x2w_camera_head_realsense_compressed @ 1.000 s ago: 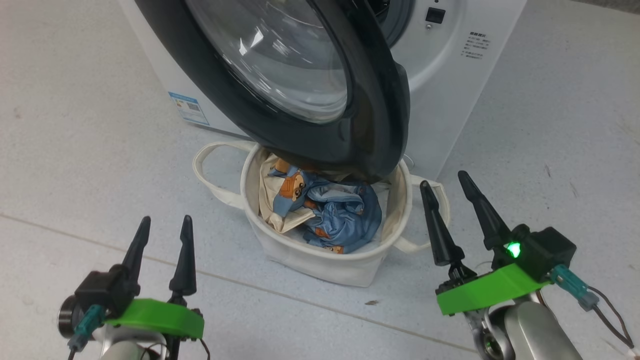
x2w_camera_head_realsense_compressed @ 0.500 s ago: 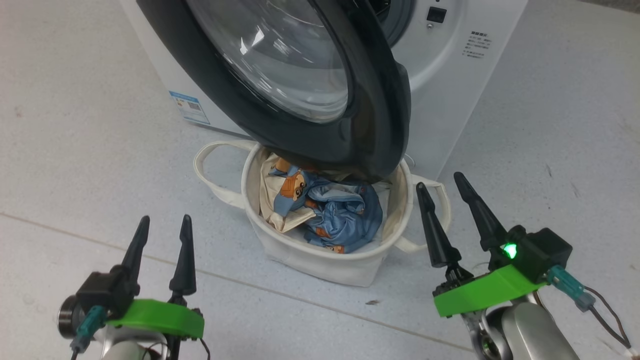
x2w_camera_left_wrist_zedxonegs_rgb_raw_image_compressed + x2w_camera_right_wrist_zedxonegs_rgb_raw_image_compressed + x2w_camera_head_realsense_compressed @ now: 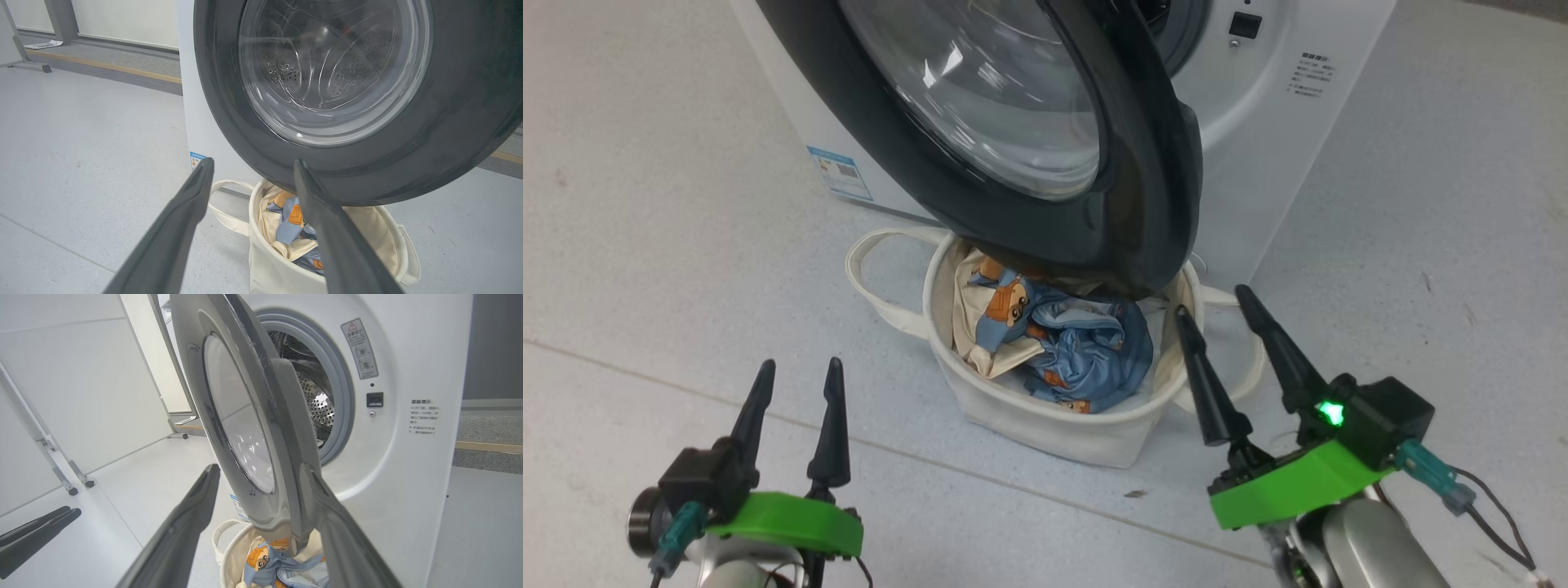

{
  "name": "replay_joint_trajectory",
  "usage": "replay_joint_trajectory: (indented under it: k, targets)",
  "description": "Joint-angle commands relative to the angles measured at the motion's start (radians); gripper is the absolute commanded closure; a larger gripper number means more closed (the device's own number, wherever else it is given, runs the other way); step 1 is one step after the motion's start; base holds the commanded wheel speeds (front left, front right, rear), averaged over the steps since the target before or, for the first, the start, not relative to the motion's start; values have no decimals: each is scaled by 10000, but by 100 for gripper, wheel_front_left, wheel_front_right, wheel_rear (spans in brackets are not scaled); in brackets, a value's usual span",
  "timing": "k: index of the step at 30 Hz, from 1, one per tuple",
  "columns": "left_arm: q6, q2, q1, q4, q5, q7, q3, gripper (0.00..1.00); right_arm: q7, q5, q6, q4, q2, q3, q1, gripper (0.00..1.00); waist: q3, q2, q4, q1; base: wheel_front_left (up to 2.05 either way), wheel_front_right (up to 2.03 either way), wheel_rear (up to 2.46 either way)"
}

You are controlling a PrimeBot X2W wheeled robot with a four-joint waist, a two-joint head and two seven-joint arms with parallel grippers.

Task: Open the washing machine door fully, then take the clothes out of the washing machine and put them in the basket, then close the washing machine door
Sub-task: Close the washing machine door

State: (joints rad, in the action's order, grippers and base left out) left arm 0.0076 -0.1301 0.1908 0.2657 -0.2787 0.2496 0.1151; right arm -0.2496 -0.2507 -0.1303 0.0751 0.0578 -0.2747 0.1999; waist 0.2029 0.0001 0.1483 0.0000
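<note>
Head view, lower left: the left end effector (image 3: 800, 364) stands with its two tapered dark fingers apart, empty; at lower right the right end effector (image 3: 1210, 300) is likewise spread and empty, its tips drawn across the rim of the basket (image 3: 1045, 425). That soft cream canvas tub holds the crumpled blue bear-print clothes (image 3: 1086, 351), partly hidden under the glossy black-rimmed washing machine door (image 3: 1152, 188), which stands ajar. The white washing machine (image 3: 1258, 163) is cut off at the top; its printed text (image 3: 1311, 75) is unreadable
</note>
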Motion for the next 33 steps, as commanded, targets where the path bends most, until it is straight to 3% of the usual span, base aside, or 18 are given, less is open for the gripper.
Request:
replay_joint_trajectory:
  k: [1, 2, 8, 14, 33]
  targets:
    - [-76, -77, 142, -229, 130, 122, -395, 0, -122, -116, -4, -516, -76, -417, 190, 81, 49, -1, 17, 0, 0, 0, 0]
    - [-101, -56, 156, -209, 156, 122, -414, 0, -122, -182, -4, -601, -76, -540, 247, 100, 80, -1, 24, 0, 0, 0, 0]
    - [-231, 128, 358, -187, 282, 122, -518, 0, -122, 122, -4, -897, -76, -1507, 849, 100, 438, -1, 135, 0, 0, 0, 0]
    - [-356, 323, 607, -150, 403, 122, -550, 0, -122, 393, -4, -650, -76, -1807, 1650, 100, 971, -1, 347, 0, 0, 0, 0]
    - [-540, 714, 1553, -127, 853, 122, -521, 0, -122, 491, -4, -250, -76, -380, 3253, 100, 2430, -1, 865, 0, 0, 0, 0]
